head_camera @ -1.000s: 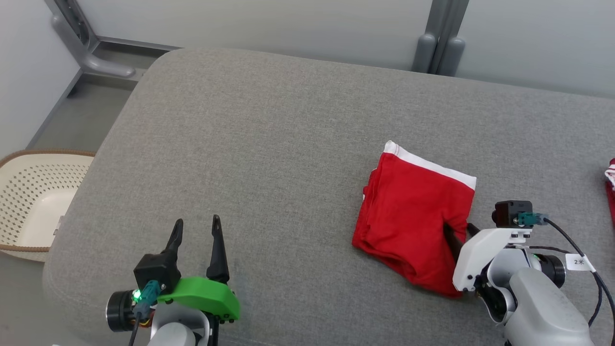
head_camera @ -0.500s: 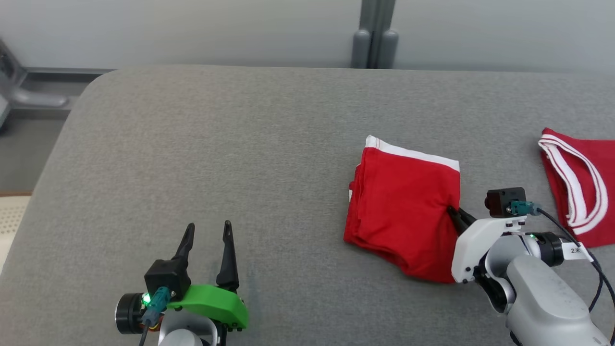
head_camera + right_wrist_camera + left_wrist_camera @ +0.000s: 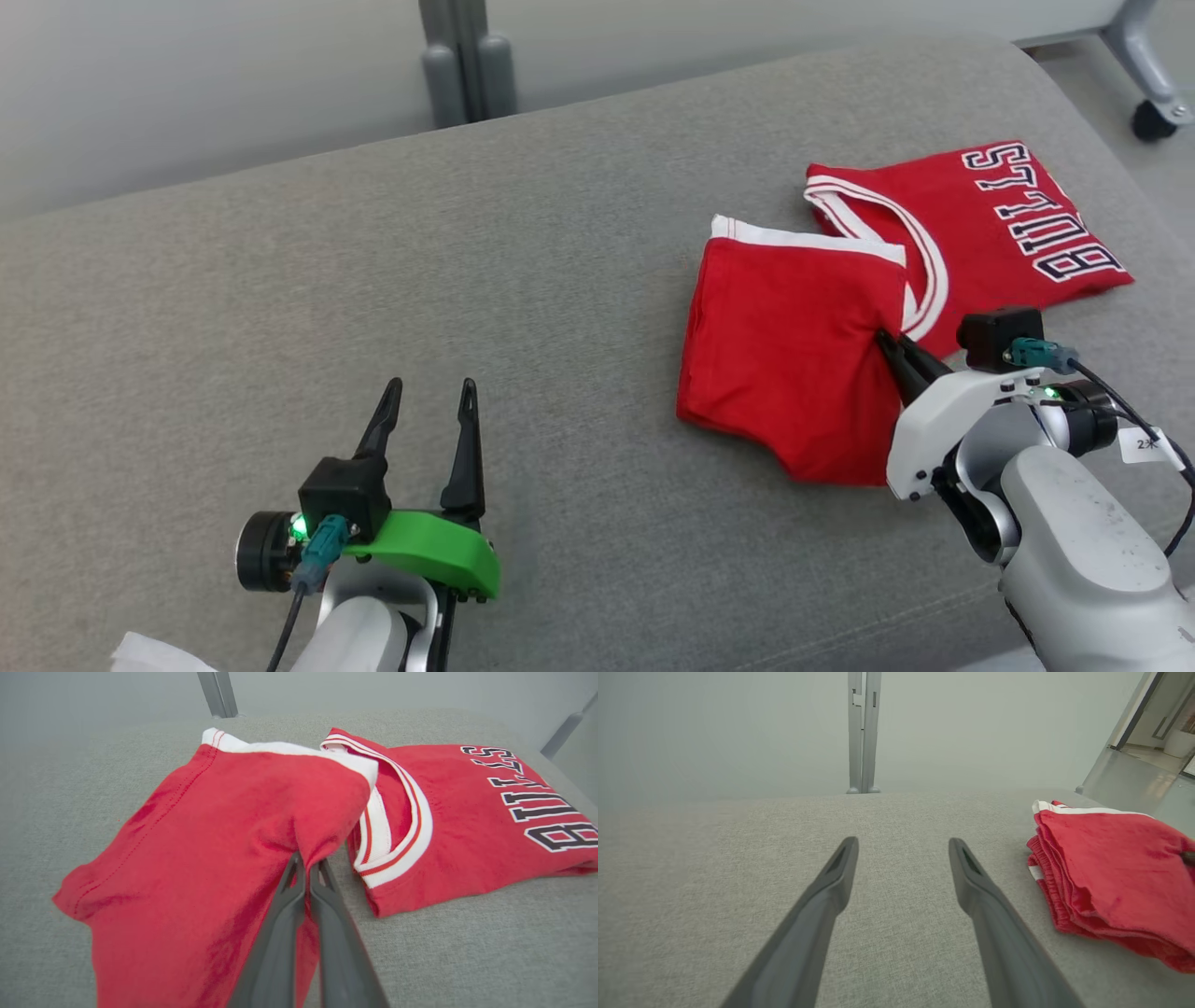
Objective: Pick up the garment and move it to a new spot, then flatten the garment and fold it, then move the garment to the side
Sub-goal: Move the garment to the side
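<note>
- Your right claw (image 3: 887, 341) has its fingers pressed together on the right-hand edge of the folded red garment (image 3: 784, 364). The right wrist view shows cloth puckered up where they meet, so the hold is a pinch of fabric at one edge.
- Your left claw (image 3: 428, 387) has its fingers spread apart with nothing between them. It sits over bare grey worktop (image 3: 280, 280), well apart from the garment, and I judge it idle for this step.
- The garment is held up over the right half of the worktop as a compact layered stack, with its white band along the far edge. Its far right corner overlaps the neckline of a red BULLS jersey (image 3: 1008, 233) lying beside it.
- Judgement on the grip: the folding looks complete, so this is the last step, moving the piece aside. A pinch on the side edge suits carrying the stack sideways without opening it.
- Risk, as judged: a one-edge hold may peel the top layers off the stack. The nearby jersey collar may also be dragged along.
- Count: two claws, one closed on cloth and one empty. Two red garments, one folded with a white band and one lettered jersey.
</note>
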Tool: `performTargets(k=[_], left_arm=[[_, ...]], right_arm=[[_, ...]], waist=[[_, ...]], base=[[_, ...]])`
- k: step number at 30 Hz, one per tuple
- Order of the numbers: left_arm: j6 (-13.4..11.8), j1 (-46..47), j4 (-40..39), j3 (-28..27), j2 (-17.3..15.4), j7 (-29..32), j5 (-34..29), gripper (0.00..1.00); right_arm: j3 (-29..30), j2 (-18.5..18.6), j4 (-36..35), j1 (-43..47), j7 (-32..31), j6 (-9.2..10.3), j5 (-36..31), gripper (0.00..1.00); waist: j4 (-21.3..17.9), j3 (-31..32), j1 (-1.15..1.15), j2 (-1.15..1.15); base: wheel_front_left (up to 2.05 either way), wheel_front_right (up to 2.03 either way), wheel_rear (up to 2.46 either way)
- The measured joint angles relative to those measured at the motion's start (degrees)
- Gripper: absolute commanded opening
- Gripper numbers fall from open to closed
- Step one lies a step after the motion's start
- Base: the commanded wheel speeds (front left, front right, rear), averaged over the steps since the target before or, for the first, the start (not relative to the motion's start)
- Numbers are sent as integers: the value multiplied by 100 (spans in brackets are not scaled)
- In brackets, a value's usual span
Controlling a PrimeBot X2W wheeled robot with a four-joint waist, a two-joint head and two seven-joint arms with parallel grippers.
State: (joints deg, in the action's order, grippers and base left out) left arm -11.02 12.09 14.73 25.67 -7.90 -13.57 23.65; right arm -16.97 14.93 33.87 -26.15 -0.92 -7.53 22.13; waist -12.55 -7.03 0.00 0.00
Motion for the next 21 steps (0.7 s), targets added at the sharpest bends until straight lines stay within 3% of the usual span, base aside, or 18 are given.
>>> performTargets(k=[4, 9, 13, 21], left_arm=[[0, 42, -55, 15, -32, 43, -2, 100], [-15, 54, -94, 15, -59, 64, -3, 100], [-60, 54, -124, 1, -78, 63, -2, 100], [-91, 90, -183, -5, -116, 55, -1, 100]], right_arm=[[54, -26, -88, -1, -26, 0, -25, 0], [54, 56, -103, -91, -62, 0, -127, 0], [-55, 299, -144, -349, -197, -1, -221, 0], [-258, 1154, 18, -1038, -601, -1, -198, 0]], waist=[[-365, -125, 0, 0], [-511, -308, 0, 0], [-378, -367, 0, 0], [98, -425, 0, 0]], base=[[0, 0, 0], [0, 0, 0], [0, 0, 0], [0, 0, 0]])
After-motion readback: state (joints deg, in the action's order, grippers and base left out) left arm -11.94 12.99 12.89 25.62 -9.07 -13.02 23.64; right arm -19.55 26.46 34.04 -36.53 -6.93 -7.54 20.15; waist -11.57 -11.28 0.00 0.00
